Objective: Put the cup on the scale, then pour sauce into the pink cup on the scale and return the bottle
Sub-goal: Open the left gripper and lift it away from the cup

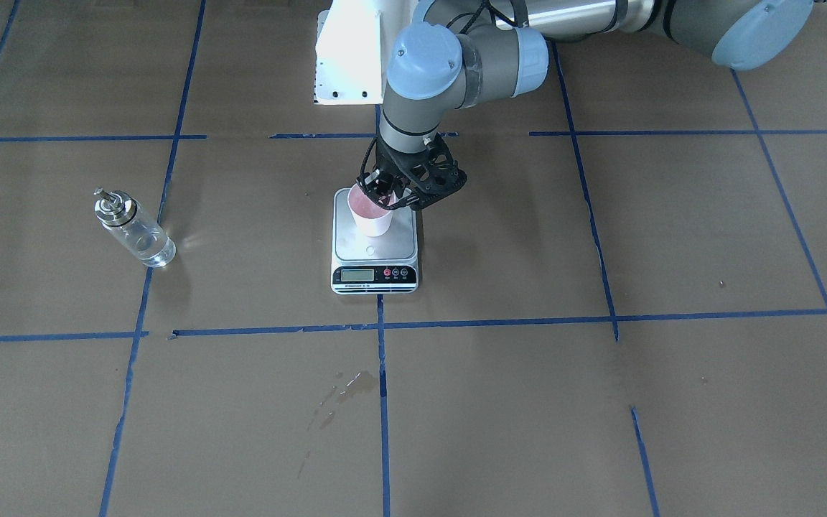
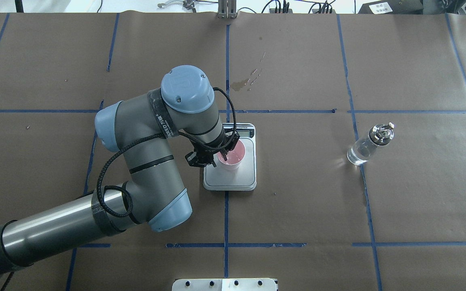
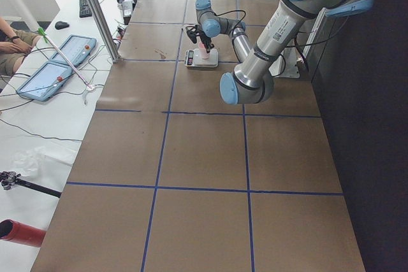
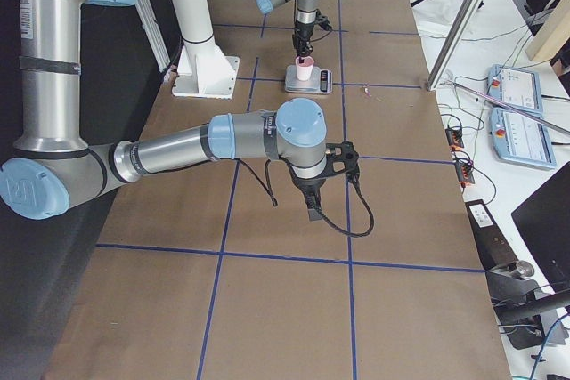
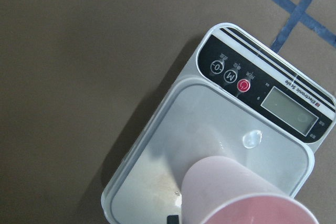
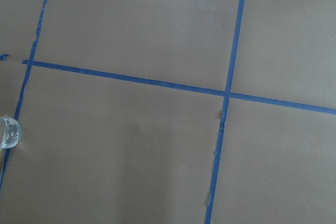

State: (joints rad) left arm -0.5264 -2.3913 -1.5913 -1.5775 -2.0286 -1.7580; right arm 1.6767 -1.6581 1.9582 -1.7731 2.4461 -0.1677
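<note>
Cup-placing step: left gripper (image 1: pixel 382 194) is releasing rim of small pale pink tapered cup (image 1: pixel 374 222), apparently seated below its fingers on flat steel-topped white scale (image 1: pixel 354 245); next needs full release, straight lift-off.

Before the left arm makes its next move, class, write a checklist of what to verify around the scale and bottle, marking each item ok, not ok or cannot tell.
1. The cup stands on the scale: ok.
2. The left gripper is clear of the cup: not ok, it is at the rim.
3. The bottle is upright, apart from the scale: ok.
4. The display shows a reading: cannot tell.
5. The right gripper is open: cannot tell.
</note>
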